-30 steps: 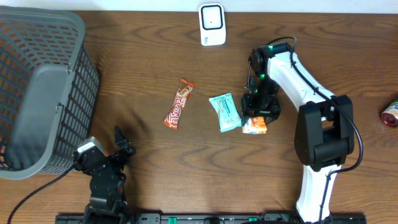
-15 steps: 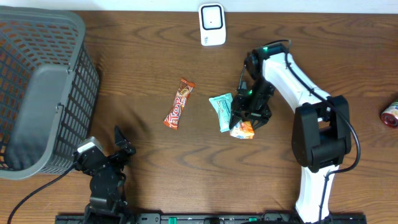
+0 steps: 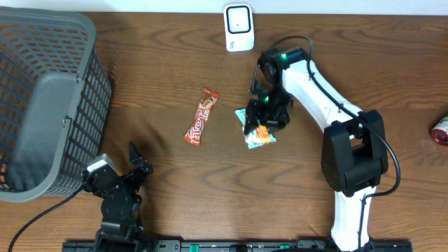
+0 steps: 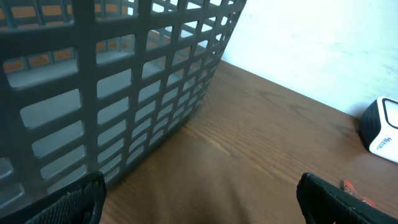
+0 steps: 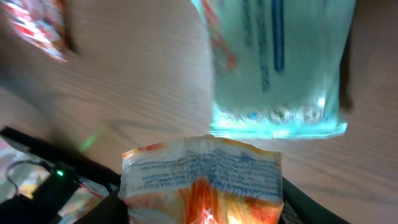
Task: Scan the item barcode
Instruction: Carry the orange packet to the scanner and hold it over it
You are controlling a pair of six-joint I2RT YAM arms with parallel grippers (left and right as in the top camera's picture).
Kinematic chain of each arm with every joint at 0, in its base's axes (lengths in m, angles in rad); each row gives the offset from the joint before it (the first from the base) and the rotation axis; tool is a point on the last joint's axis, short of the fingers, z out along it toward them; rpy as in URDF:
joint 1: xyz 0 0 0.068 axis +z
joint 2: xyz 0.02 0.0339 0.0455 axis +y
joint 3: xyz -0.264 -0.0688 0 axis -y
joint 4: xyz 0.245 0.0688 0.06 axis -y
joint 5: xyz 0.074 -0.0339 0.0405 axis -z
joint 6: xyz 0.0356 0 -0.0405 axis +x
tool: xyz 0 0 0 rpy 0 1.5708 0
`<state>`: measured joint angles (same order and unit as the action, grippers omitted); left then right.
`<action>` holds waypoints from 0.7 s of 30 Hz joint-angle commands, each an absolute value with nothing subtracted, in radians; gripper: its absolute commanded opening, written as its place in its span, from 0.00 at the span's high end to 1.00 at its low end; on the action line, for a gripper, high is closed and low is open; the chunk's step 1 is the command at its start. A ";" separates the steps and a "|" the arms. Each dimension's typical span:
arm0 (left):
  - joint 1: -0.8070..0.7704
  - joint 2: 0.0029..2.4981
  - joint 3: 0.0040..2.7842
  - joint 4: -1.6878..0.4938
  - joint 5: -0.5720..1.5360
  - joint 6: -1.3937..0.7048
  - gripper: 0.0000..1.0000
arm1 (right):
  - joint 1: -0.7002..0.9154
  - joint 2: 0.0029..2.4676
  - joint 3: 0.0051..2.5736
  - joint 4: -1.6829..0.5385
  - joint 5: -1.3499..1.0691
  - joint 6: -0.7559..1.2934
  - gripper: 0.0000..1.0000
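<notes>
Right claw grasps an orange packet between its jaws, over the near end of a teal packet that lies flat on the brown surface; whether the two packets touch is hard to tell, the wrist view being blurred; a grey basket fills the left side; left claw sits near the front edge just beside the basket, jaws spread wide, nothing in them; a white scanner stands at the far edge, well apart from the orange packet; a red candy bar lies left of the teal packet; a small red can shows at the right edge.
</notes>
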<state>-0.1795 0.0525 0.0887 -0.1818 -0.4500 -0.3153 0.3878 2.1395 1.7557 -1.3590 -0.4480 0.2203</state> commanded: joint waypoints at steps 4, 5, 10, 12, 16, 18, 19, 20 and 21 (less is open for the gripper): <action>-0.176 0.051 0.062 -0.185 -0.456 -0.319 0.02 | 0.391 2.145 2.017 -1.341 -0.381 0.231 0.50; -0.176 0.051 0.062 -0.185 -0.456 -0.319 0.02 | 0.391 2.145 2.053 -1.327 -0.349 0.231 0.51; -0.176 0.051 0.062 -0.185 -0.456 -0.319 0.02 | 0.395 2.145 2.173 -1.156 -0.169 0.231 0.50; -0.176 0.051 0.062 -0.185 -0.456 -0.319 0.02 | 0.395 2.145 2.177 -1.062 -0.128 0.231 0.50; -0.176 0.051 0.062 -0.185 -0.456 -0.319 0.02 | 0.395 2.146 2.148 -0.832 -0.016 0.231 0.46; -0.176 0.051 0.062 -0.185 -0.456 -0.319 0.02 | 0.396 2.151 2.128 -0.734 0.028 0.231 0.48; -0.176 0.051 0.062 -0.185 -0.456 -0.319 0.02 | 0.397 2.156 2.117 -0.682 0.039 0.231 0.48; -0.176 0.051 0.062 -0.185 -0.456 -0.319 0.02 | 0.397 2.164 2.108 -0.630 0.044 0.231 0.49; -0.176 0.051 0.062 -0.185 -0.456 -0.319 0.02 | 0.397 2.173 2.100 -0.585 0.044 0.231 0.49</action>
<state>-0.1795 0.0525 0.0887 -0.1814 -0.4503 -0.3153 0.3901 2.1407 2.1326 -0.6674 -0.0418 0.2298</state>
